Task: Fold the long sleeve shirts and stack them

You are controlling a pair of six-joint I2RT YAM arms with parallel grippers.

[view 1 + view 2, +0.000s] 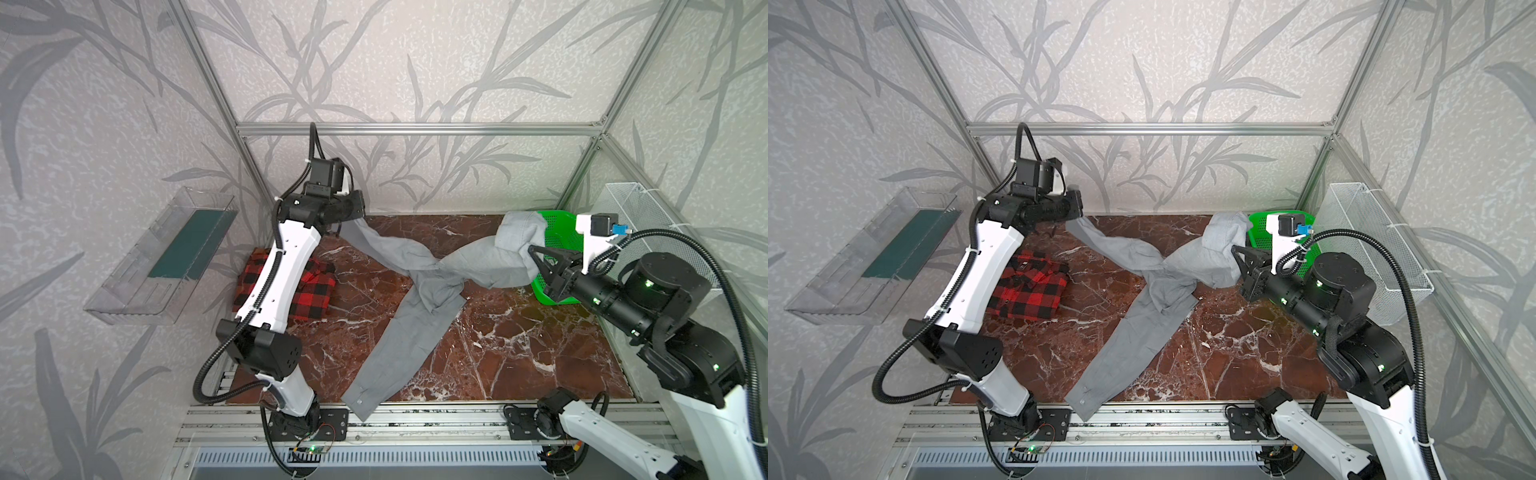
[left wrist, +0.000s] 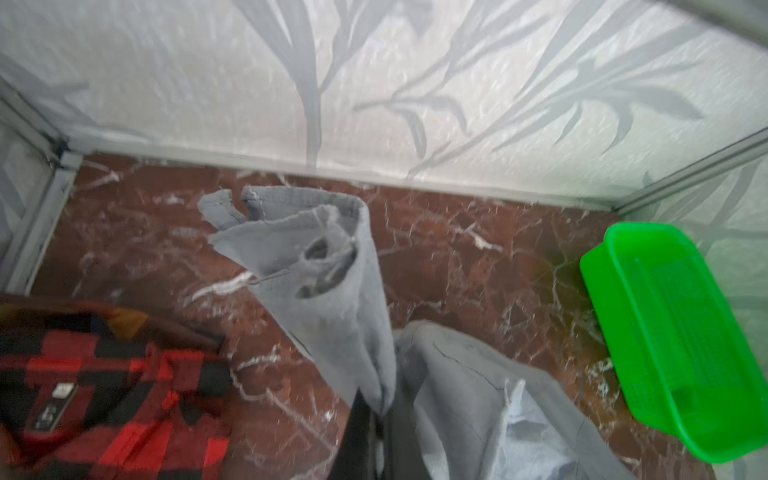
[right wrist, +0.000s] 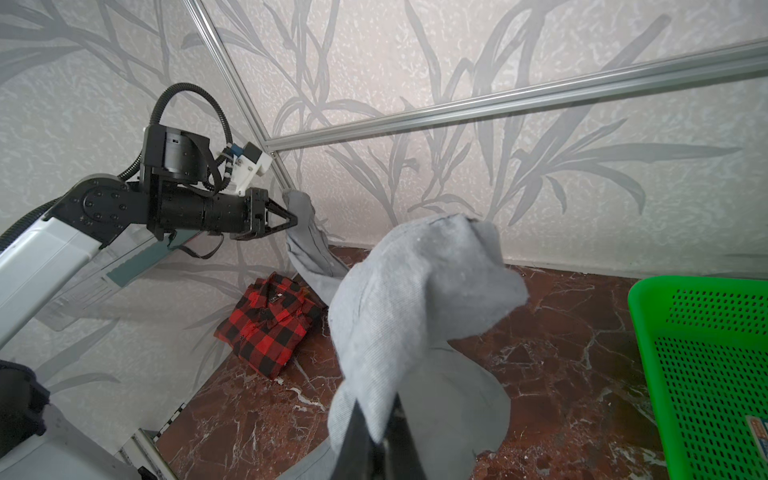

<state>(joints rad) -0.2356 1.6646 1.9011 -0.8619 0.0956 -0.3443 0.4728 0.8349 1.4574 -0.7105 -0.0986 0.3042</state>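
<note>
At the front edge of the table (image 1: 519,353), one cuff (image 1: 360,402) of the gray shirt (image 1: 469,262) lies over onto the metal rail (image 1: 436,419). Its sleeve (image 1: 399,345) runs flat up the marble-patterned top toward the middle. There the cloth bunches and lifts off the surface in two directions.

Mid-table, left side: the plaid shirt (image 1: 316,291) lies folded, collar up, partly hidden under the left arm in both top views. It is apart from the gray shirt.

Mid-table, right side: the right gripper (image 1: 531,250) has its fingers pinched together on a fold of the gray shirt. A loose hood of cloth stands above the pinch. In the right wrist view the cloth drapes over the fingers (image 3: 361,440).

Far left, near the back wall: the left gripper (image 3: 294,218) is clamped tight on the shirt's other end and holds it off the table, so the cloth sags between the two grippers.

Far right corner: the green basket (image 1: 559,237) sits just behind the right gripper, partly covered by raised gray cloth in both top views.
</note>
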